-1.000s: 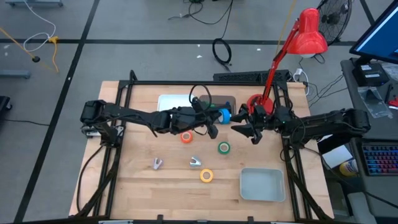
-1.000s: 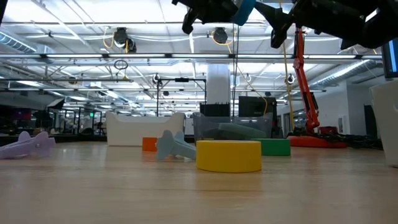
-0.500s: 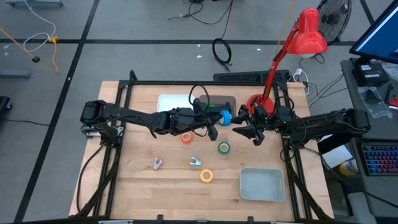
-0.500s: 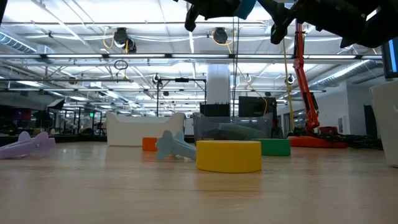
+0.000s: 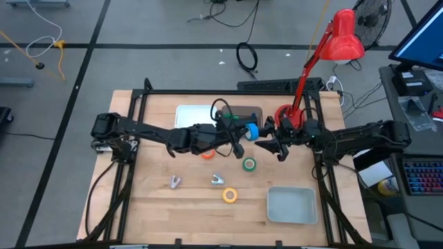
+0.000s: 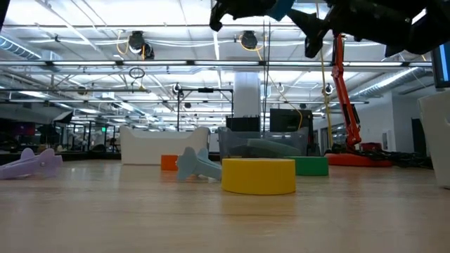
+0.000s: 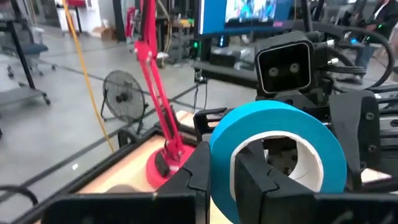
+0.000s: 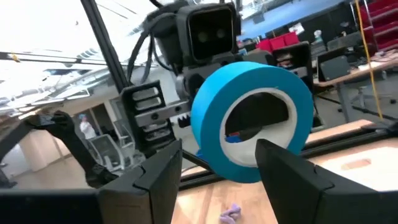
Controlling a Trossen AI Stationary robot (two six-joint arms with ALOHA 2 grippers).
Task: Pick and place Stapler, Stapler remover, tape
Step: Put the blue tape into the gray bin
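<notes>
Both wrist cameras face each other closely, sharing the blue tape roll (image 7: pixel 273 158).

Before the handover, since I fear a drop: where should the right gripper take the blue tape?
On the free rim opposite the left gripper, whose fingers pinch the blue tape through its core. The ring faces the open right gripper edge-up, so come straight on, one finger through the hole.

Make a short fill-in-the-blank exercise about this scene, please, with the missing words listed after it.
1. The left gripper holds the ____ tape roll above the table.
2. The right gripper is ____, facing that roll.
3. The yellow tape roll lies beside the pale ____.
4. The roll on the table nearest the right gripper is the ____ one.

Missing words: blue; open; staple remover; green
</notes>
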